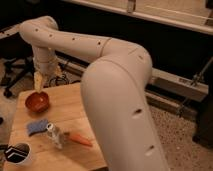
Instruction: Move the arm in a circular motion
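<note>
Presently catalogued: one arm [115, 75], cream-white, of thick tubular segments with small dark holes, rising from 6 o'clock in the frame, bending at a large elbow near centre and reaching back toward 10 o'clock. Terminal item: gripper [38, 82], tan, hanging tip-down high above the table and apart from the red bowl; whether it is parted or closed cannot be told. Nothing appears to be carried. Judged reason for the pose: the task is a circular sweep of the arm alone, so the wrist rides above the tabletop goods rather than among them, at what reads as the far-left part of a loop. Judged risk: a dip in the sweep would meet the bowl first. Surface: wooden table [75, 107], pale planks, at 8 o'clock in the frame. Holdings, by table clock: red bowl at 11 o'clock; blue cloth [37, 126] at 8 o'clock; clear bottle [55, 136] left of centre, attitude uncertain; orange carrot [80, 139] just beside the bottle at its 3 o'clock; black-and-white cup [19, 153] at 7 o'clock by the near corner. Room: office chair [12, 80] at 9 o'clock beyond the table; speckled floor [185, 140] at 4 o'clock; pale ledge [175, 82] along a dark wall toward 3 o'clock.
</note>
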{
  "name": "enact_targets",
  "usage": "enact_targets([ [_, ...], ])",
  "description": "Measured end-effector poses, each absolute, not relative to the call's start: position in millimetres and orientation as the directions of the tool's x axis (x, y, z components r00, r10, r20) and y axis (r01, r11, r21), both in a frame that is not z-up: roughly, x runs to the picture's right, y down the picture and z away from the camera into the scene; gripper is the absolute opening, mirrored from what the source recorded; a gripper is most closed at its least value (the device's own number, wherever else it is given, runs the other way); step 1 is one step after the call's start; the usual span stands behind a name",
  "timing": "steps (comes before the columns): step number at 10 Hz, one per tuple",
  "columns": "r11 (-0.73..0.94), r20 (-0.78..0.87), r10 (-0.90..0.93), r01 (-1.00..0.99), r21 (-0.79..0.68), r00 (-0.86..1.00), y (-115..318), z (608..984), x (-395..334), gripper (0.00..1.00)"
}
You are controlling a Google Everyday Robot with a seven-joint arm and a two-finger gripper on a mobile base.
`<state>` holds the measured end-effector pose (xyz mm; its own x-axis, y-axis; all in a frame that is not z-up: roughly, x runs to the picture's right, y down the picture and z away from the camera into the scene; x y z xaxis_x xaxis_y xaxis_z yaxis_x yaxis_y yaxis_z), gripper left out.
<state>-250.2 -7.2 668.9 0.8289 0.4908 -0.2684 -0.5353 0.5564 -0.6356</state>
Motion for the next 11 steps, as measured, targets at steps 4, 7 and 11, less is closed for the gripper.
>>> enact_targets([
  [4, 0.321, -0.415, 0.694, -0.77, -0.552, 0.588, 59, 631, -130, 0.8],
  [7, 0.154, -0.421, 0.841, -0.896, -0.417, 0.34, 42, 617, -19, 0.8],
  [11, -0.093, -0.34, 0.94, -0.984, -0.155, -0.035, -31, 617, 181, 0.8],
])
